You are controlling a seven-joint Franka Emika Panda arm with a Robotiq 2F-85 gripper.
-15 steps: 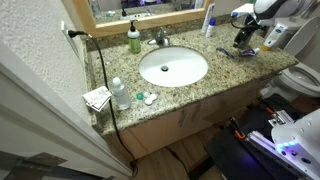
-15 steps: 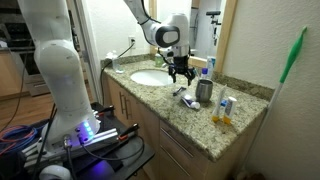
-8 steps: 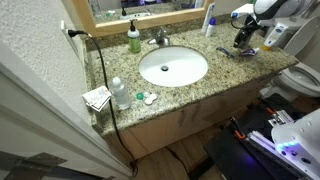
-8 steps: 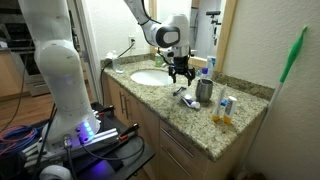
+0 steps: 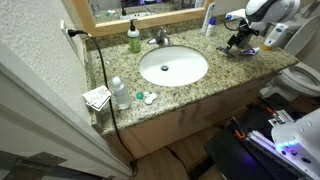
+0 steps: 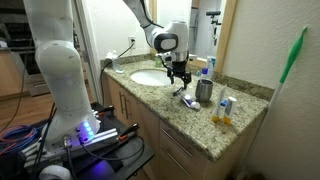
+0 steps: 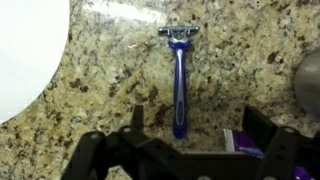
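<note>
Granite counter (image 7: 100, 60) beside the sink (image 7: 25, 50) bears a blue razor (image 7: 178, 80) lying flat mid-frame; the gripper (image 7: 198, 135) hangs above, wide open, empty, flanking its handle.

The tool (image 5: 237, 42) has shifted slightly toward the sink (image 5: 173, 67).

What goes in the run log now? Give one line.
end effector: open | hovers above razor | razor: flat on granite counter, near sink

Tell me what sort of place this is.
A bathroom, probably in a home: a speckled stone vanity counter with an oval white sink and faucet under a mirror, a blue razor lying on the counter, and what looks like a toilet alongside.
</note>
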